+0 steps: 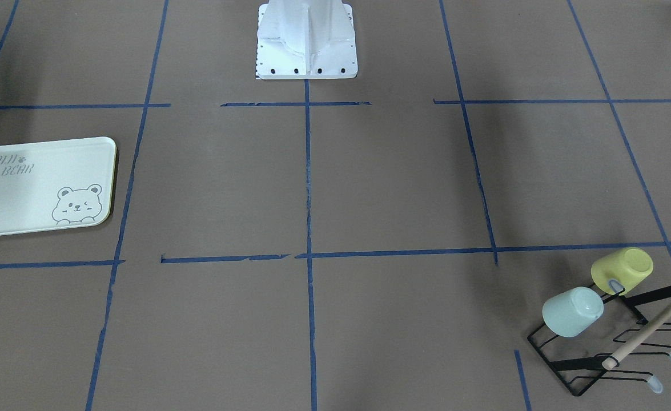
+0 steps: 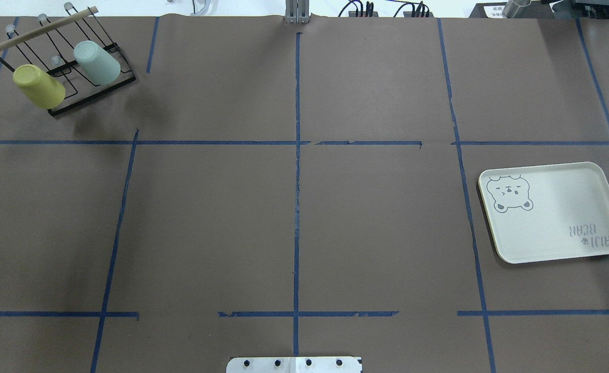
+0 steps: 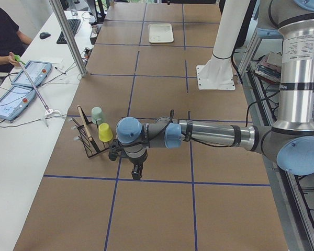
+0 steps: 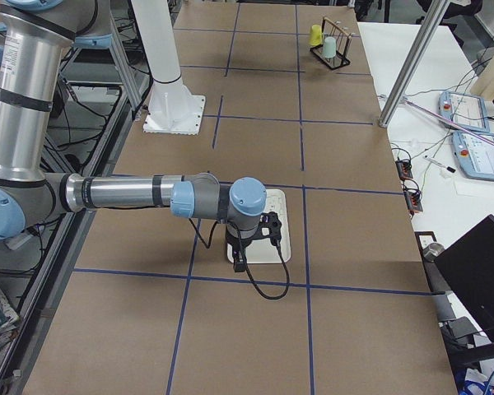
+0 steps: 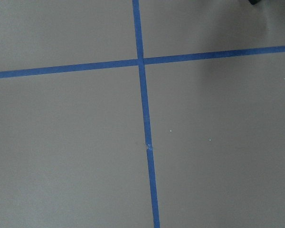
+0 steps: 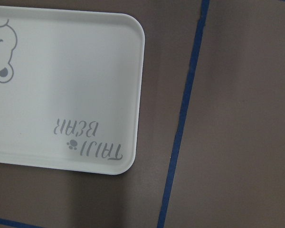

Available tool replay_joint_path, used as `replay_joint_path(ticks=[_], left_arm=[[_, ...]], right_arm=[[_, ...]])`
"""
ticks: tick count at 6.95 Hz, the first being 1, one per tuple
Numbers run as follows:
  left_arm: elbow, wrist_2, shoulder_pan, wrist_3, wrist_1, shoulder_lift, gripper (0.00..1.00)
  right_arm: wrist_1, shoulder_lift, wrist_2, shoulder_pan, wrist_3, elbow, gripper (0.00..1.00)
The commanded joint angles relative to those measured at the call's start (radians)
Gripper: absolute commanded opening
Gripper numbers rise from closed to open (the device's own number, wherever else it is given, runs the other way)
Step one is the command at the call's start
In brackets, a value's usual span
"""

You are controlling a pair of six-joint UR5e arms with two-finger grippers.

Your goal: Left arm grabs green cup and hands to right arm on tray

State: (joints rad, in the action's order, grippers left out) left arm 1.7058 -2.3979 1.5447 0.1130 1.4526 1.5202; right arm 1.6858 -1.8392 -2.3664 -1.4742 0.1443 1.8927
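Note:
The pale mint-green cup [image 1: 572, 312] hangs upside down and tilted on a black wire rack [image 1: 578, 366], beside a yellow cup [image 1: 622, 270]. It also shows in the overhead view [image 2: 97, 62]. The cream tray [image 2: 558, 207] with the bear drawing lies flat and bare; its corner fills the right wrist view [image 6: 61, 85]. The left gripper [image 3: 137, 172] shows only in the exterior left view, above the table a short way from the rack; I cannot tell whether it is open. The right gripper [image 4: 239, 262] shows only in the exterior right view, over the tray's near edge; its state is unclear.
The rack has a wooden bar [image 2: 40, 27] and several capped wire pegs. The brown table carries blue tape lines [image 5: 142, 95]. The white robot base [image 1: 306, 40] stands at the table's edge. A person sits at a side desk [image 3: 5, 36] with tablets.

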Motion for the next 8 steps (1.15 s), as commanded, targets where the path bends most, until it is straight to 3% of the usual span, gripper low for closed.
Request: replay_joint_path(ticks=[1,5,6,8], left_arm=[[0.005,0.0,-0.043,-0.006,0.0,0.009,1.0],[0.012,-0.02,-0.046,-0.018,0.07,-0.005,1.0],[0.015,-0.071,-0.048,-0.027,0.1,-0.015,1.0],[0.034,-0.086,-0.082,-0.082,0.101,0.0,1.0]], right_arm=[[0.0,0.0,-0.002,0.0,-0.002,0.0,1.0],[0.002,-0.002,-0.004,0.0,-0.002,0.0,1.0],[0.002,-0.002,-0.004,0.0,-0.002,0.0,1.0],[0.002,-0.002,-0.008,0.0,-0.002,0.003,1.0]])
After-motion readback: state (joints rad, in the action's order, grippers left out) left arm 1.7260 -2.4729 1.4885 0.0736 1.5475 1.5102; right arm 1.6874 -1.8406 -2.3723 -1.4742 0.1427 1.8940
